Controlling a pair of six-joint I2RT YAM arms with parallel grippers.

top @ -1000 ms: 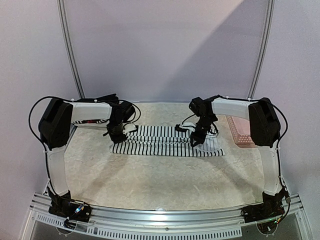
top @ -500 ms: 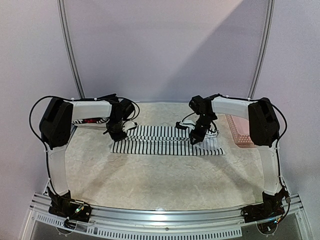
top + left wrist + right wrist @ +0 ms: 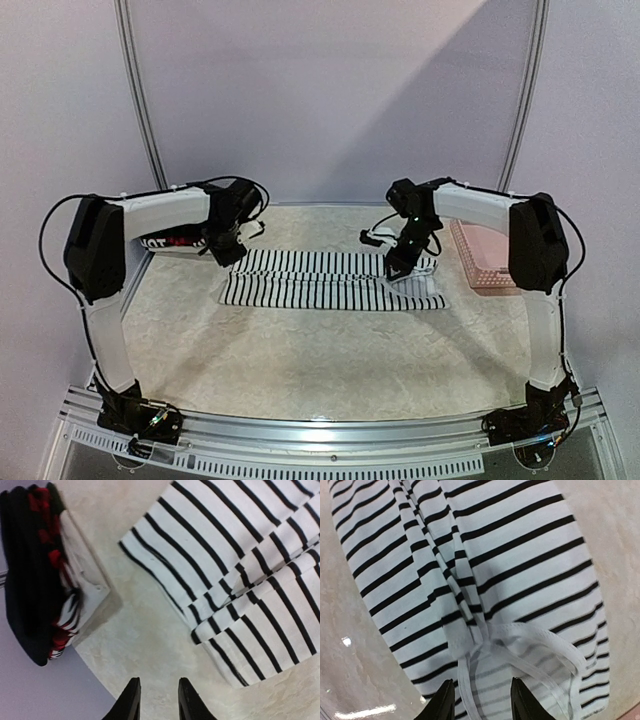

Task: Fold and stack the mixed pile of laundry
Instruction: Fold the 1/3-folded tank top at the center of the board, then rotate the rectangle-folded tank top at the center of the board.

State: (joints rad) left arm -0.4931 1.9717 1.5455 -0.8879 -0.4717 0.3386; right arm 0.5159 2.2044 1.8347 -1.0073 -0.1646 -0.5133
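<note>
The black-and-white striped tank top (image 3: 330, 280) lies flat on the table, folded into a long band. My left gripper (image 3: 231, 256) hovers open over bare table just off the top's left end (image 3: 225, 580); in the left wrist view my left gripper (image 3: 159, 701) has nothing between its fingers. My right gripper (image 3: 394, 270) hangs open above the right end. In the right wrist view my right gripper (image 3: 482, 702) is over the white straps (image 3: 530, 647) and touches none of the cloth. A folded stack of black and red-plaid pieces (image 3: 35, 580) rests at the far left.
A pink perforated basket (image 3: 483, 262) sits at the right edge of the table, just beyond the right arm. The back wall and the curved frame posts (image 3: 140, 100) rise close behind the table's far edge.
Both grippers have opened and let go of the striped top. Both have risen slightly and drawn toward the back, the left one off the cloth's left end. The top stays folded.
</note>
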